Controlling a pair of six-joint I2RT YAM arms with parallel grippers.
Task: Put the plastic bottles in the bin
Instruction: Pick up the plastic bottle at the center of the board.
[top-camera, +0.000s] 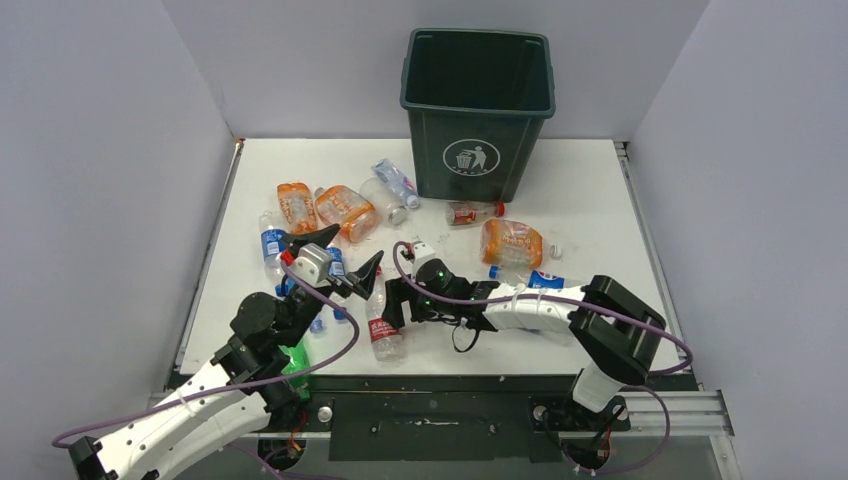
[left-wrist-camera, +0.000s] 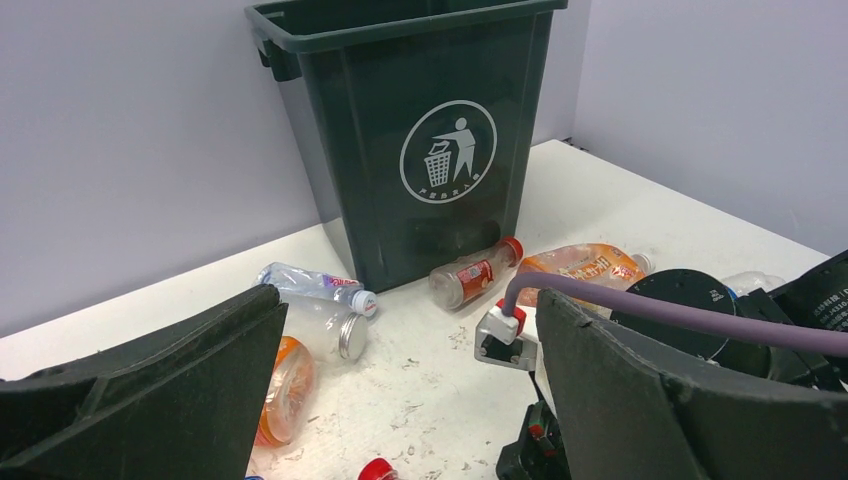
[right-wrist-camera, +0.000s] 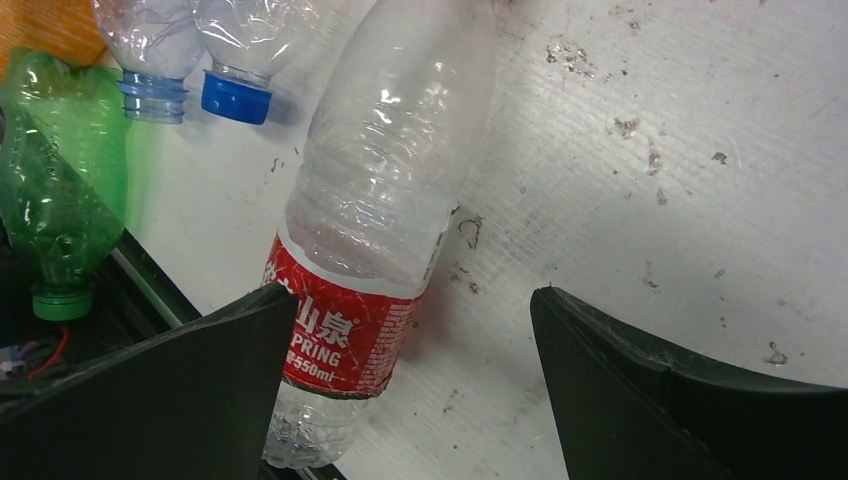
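Observation:
The dark green bin (top-camera: 478, 110) stands at the back of the table and takes up the upper middle of the left wrist view (left-wrist-camera: 430, 150). Crushed plastic bottles lie scattered in front of it, among them orange ones (top-camera: 345, 210) and a red-labelled one (top-camera: 472, 213). My left gripper (top-camera: 338, 258) is open and empty, held above the bottles at the left (left-wrist-camera: 405, 400). My right gripper (top-camera: 392, 306) is open, low over a clear bottle with a red label (right-wrist-camera: 370, 230). That bottle lies against the left finger (right-wrist-camera: 150, 400), partly between the jaws. It is not gripped.
A green bottle (right-wrist-camera: 55, 190) and blue-capped clear bottles (right-wrist-camera: 235, 95) lie near the table's front edge by the right gripper. An orange bottle (left-wrist-camera: 590, 265), a red-labelled bottle (left-wrist-camera: 470, 280) and a silver-lidded clear jar (left-wrist-camera: 325, 325) lie at the bin's foot. Grey walls enclose the table.

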